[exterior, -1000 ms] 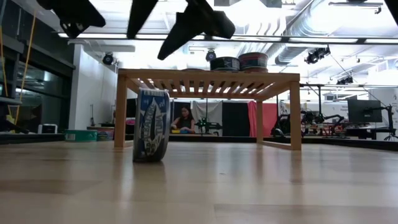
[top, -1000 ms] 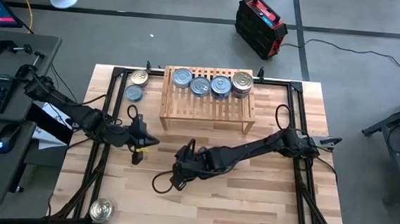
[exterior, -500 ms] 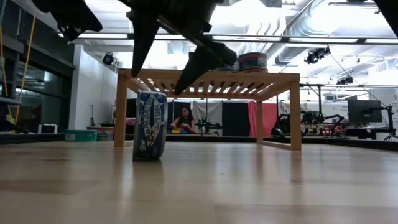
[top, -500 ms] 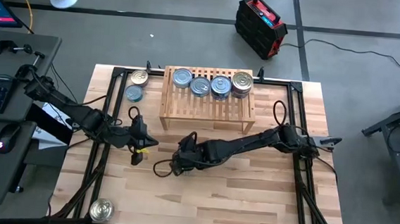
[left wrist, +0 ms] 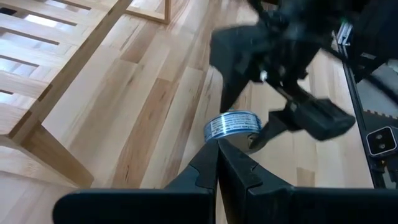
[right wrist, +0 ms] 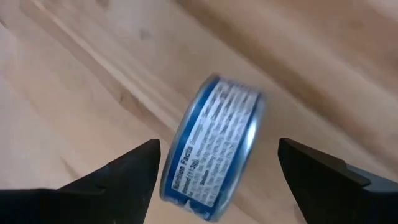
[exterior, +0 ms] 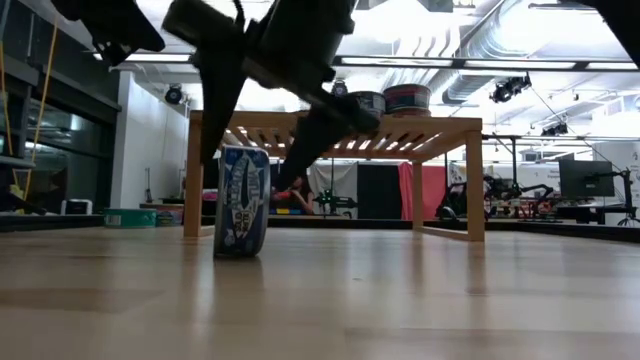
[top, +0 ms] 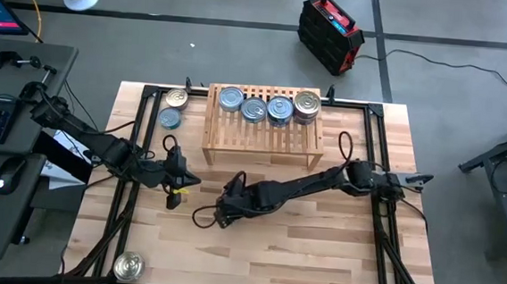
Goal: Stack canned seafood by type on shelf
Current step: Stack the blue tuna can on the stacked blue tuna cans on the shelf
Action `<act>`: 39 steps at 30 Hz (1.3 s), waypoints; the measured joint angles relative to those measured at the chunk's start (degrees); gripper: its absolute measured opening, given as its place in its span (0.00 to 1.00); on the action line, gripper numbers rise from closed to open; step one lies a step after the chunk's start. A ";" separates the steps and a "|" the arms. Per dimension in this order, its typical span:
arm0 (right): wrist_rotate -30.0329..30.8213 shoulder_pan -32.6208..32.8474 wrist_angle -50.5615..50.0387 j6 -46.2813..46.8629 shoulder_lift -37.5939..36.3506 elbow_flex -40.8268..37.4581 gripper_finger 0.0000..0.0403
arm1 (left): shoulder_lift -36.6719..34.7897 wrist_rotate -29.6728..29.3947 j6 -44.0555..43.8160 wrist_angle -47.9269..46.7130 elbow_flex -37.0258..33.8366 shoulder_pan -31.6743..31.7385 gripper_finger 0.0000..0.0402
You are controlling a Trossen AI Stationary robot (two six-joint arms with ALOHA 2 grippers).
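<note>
A blue-labelled tin [exterior: 242, 200] stands on its edge on the tabletop, also seen in the right wrist view as the tin [right wrist: 214, 146] and in the left wrist view as the tin [left wrist: 233, 124]. My right gripper [top: 220, 213] hangs over it, open, one finger on each side of the tin with a gap on both sides [right wrist: 217, 165]. My left gripper [top: 179, 183] waits just to the left, shut [left wrist: 217, 152]. The slatted wooden shelf [top: 263, 138] carries several tins [top: 254, 109] in a row along its far edge.
Two tins [top: 173, 108] lie on the table left of the shelf, and one silver tin [top: 128, 265] sits at the near left corner. A black frame [top: 382, 160] borders the table. Bare wood lies on the near side of the shelf, to the right of the grippers.
My right gripper has come down and shifted a little toward the table's left and far edge, so its open fingers now stand on either side of the upright tin. The tin has stayed standing on its edge.
</note>
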 joint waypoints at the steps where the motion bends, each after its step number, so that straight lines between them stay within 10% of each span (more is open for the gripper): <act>1: -0.75 0.12 0.44 0.70 0.45 -0.02 0.79 | -0.01 0.00 -0.05 0.07 0.00 0.00 0.00; 12: -2.10 1.20 1.27 3.59 2.23 -0.02 0.75 | 0.00 -0.44 -0.16 0.07 0.00 0.00 0.00; 20: 0.06 3.35 -10.73 -3.83 1.27 6.25 0.28 | 0.00 -0.48 -0.51 0.07 0.00 0.00 0.00; 26: 1.15 4.94 -22.34 -9.51 -2.85 7.18 0.27 | 0.00 -0.52 -0.52 0.07 0.00 0.00 0.00; 32: -3.23 7.67 -30.55 -9.81 -7.45 -3.73 0.27 | 0.00 -0.55 -1.86 0.09 0.00 0.00 0.00; 39: -11.91 13.83 -16.20 5.35 -26.93 -33.18 0.27 | 0.00 -1.70 -2.45 0.31 0.00 0.00 0.00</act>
